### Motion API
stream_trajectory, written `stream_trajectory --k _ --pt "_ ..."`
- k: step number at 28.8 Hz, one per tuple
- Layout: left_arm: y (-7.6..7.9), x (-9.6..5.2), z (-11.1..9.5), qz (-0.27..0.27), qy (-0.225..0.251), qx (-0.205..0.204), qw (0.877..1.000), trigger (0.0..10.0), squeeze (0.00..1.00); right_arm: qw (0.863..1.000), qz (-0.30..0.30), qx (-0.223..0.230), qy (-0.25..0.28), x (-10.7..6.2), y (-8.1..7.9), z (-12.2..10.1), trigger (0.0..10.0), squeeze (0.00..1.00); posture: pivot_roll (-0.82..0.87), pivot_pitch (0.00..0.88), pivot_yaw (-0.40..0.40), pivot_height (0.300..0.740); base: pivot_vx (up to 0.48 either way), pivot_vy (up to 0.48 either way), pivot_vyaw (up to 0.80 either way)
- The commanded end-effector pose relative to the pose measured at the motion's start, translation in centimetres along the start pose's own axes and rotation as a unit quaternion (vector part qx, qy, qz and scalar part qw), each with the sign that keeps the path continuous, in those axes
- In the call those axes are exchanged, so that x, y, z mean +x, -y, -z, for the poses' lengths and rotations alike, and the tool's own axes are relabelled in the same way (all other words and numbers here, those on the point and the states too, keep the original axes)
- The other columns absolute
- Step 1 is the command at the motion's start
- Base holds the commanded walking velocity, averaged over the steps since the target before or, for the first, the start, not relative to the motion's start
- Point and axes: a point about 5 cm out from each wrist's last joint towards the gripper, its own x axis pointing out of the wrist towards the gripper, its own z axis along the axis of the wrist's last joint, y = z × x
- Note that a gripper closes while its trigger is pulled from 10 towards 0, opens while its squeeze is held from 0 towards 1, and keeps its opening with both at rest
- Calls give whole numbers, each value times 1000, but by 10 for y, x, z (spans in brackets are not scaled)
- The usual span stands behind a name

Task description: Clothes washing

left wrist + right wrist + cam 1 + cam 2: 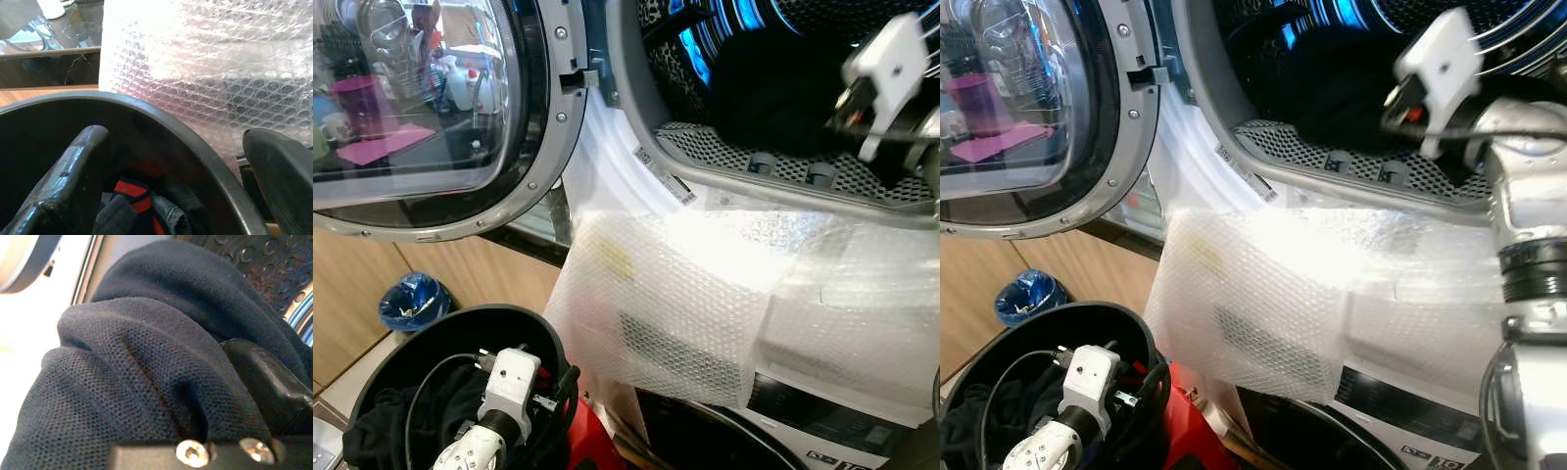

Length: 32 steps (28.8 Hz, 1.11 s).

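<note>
You see bubble wrap sheet point(705, 294) draped over machine front, below drum opening, hanging past black panel beneath. Blue crumpled bag point(413, 302) on floor, lower left, beside wooden cabinet front point(352, 294). Through your door glass you see pink mat point(382, 145), white mug, other kitchen clutter, too blurred to itemise. Barcode stickers point(666, 176) on white door seal rim.

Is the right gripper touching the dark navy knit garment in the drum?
Touching. The right wrist view shows the dark navy knit garment bunched over the right gripper's black finger, with no gap.
</note>
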Motion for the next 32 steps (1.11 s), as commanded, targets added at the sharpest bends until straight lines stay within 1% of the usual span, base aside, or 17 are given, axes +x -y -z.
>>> stream_trajectory --k 1,8,9,10,11,12,13,14,18,19,21,22,26,28,29,30,32 --pt "-2 -1 2 -1 -7 3 1000 10000 0 1000 7 4 26 1 4 -12 10000 0 -25 66 90 740 0 0 0" --pt "-2 -1 2 -1 -7 3 1000 10000 0 1000 -2 3 27 -1 2 -13 10000 0 -25 66 90 740 0 0 0" --pt "-1 -1 1 -1 -5 2 1000 10000 0 970 218 98 37 -16 41 -9 10000 0 -15 78 87 740 0 0 0" --pt "0 -1 1 0 -4 2 1000 10000 0 917 356 177 22 -28 60 4 10000 0 -19 79 88 740 0 0 0" --pt "1 -2 0 1 -4 1 1000 10000 0 873 436 221 -9 -35 66 16 10000 0 -19 79 88 740 0 0 0" --pt "1 -2 0 2 -4 1 1000 10000 0 848 471 239 -31 -38 67 24 10000 0 -19 79 88 740 0 0 0" --pt "2 -2 0 3 -4 0 1000 10000 0 866 451 214 -45 -34 63 28 10000 0 -24 78 91 740 0 0 0" --pt "2 -1 0 2 -3 0 1000 10000 0 874 436 211 -40 -31 61 27 10000 0 -24 78 91 740 0 0 0" --pt "0 0 -1 2 -1 1 1000 10000 0 895 395 207 -23 -23 56 23 10000 0 -26 78 94 740 0 0 0" --pt "0 0 -2 2 -1 1 1000 10000 0 896 392 208 -17 -23 56 22 10000 0 -23 77 92 740 0 0 0" --pt "1 0 -2 4 0 2 1000 10000 0 880 402 253 -3 -20 59 20 10000 0 -25 77 92 740 0 0 0" --pt "1 0 -2 4 0 2 1000 10000 0 877 404 260 -1 -20 59 20 10000 0 -25 77 92 740 0 0 0" --pt "1 0 -2 5 0 1 1000 10000 0 872 421 250 -11 -20 61 19 10000 0 -21 76 92 740 0 0 0" --pt "1 0 -2 6 0 2 1000 10000 0 890 392 234 -16 -13 58 16 10000 0 -23 76 94 740 0 0 0" --pt "1 1 -3 8 1 2 1000 10000 0 916 333 222 -8 -2 51 11 10000 0 -23 76 94 740 0 0 0" --pt "1 1 -3 8 1 2 1000 10000 0 922 319 219 -5 0 50 9 10000 0 -23 76 94 740 0 0 0" --pt "1 2 -4 10 2 4 1000 10000 0 970 176 166 25 20 33 -8 10000 0 -22 71 94 740 0 0 0"
